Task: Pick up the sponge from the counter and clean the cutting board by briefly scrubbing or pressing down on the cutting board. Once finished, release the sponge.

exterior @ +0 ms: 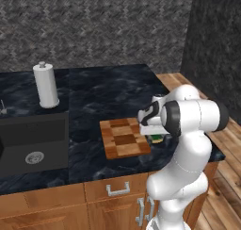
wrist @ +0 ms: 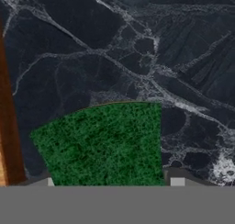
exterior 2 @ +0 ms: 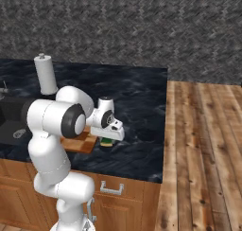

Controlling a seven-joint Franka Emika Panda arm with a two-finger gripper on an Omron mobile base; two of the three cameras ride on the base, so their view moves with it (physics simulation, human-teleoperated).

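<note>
The sponge (wrist: 103,145), dark green on top, lies on the dark marbled counter (wrist: 92,58) just right of the checkered wooden cutting board (exterior: 124,138). My gripper (wrist: 113,182) is down over the sponge, with one fingertip (wrist: 176,182) on each side of it at the bottom of the hand view. The tips are mostly cut off there, so I cannot tell whether they press on the sponge. In the left base view the sponge (exterior: 156,139) peeks out under the white hand. In the right base view the sponge (exterior 2: 107,142) sits below the hand, beside the board (exterior 2: 78,142).
A paper towel roll (exterior: 45,85) stands at the back left behind the black sink (exterior: 33,144). The counter ends close to the right of the sponge, with wooden floor (exterior 2: 203,154) beyond. A dark wall (exterior: 212,45) rises at the right.
</note>
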